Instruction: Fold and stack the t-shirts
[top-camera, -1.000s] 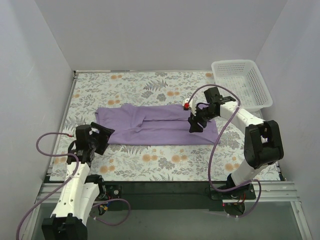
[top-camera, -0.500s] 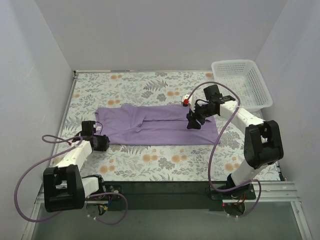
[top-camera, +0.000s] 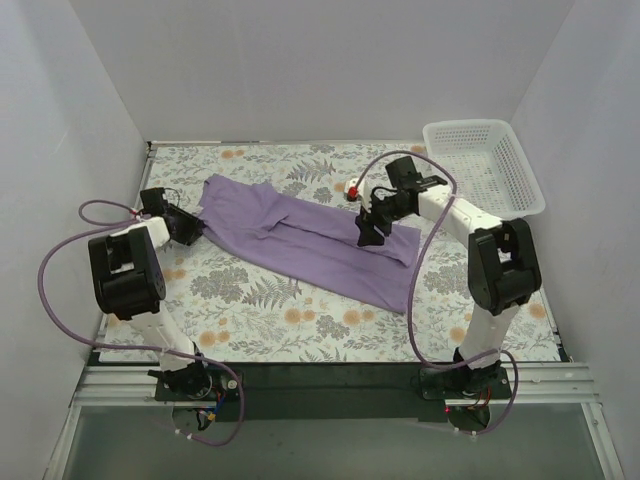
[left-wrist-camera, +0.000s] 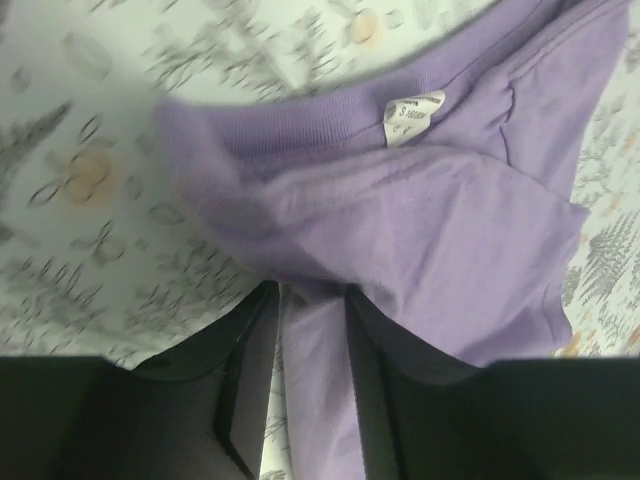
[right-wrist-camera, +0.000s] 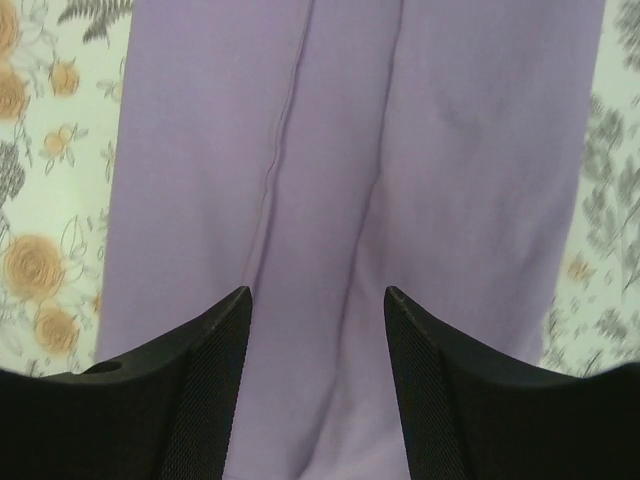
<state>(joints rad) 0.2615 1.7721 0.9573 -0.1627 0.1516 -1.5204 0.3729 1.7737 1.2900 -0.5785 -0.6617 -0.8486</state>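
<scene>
The lavender t-shirt (top-camera: 300, 240) lies folded into a long band, running slantwise from back left to front right on the floral mat. My left gripper (top-camera: 188, 226) is at the shirt's left end, by the ribbed neck. In the left wrist view it (left-wrist-camera: 312, 300) is shut on a fold of purple cloth (left-wrist-camera: 450, 220), just below the white neck tag (left-wrist-camera: 412, 115). My right gripper (top-camera: 366, 236) hovers over the band's right half. In the right wrist view it (right-wrist-camera: 315, 295) stands open, the shirt (right-wrist-camera: 330, 150) flat beneath and nothing between the fingers.
A white lattice basket (top-camera: 525, 185) stands at the back right corner, close behind the right arm. The floral mat (top-camera: 300, 330) covers the table, with white walls on three sides. Purple cables loop off both arms.
My left arm moved toward the back at the far left, shut on the shirt's neck end and dragged it back-left, so the band now lies slantwise. My right gripper drifted left and back, still open.
</scene>
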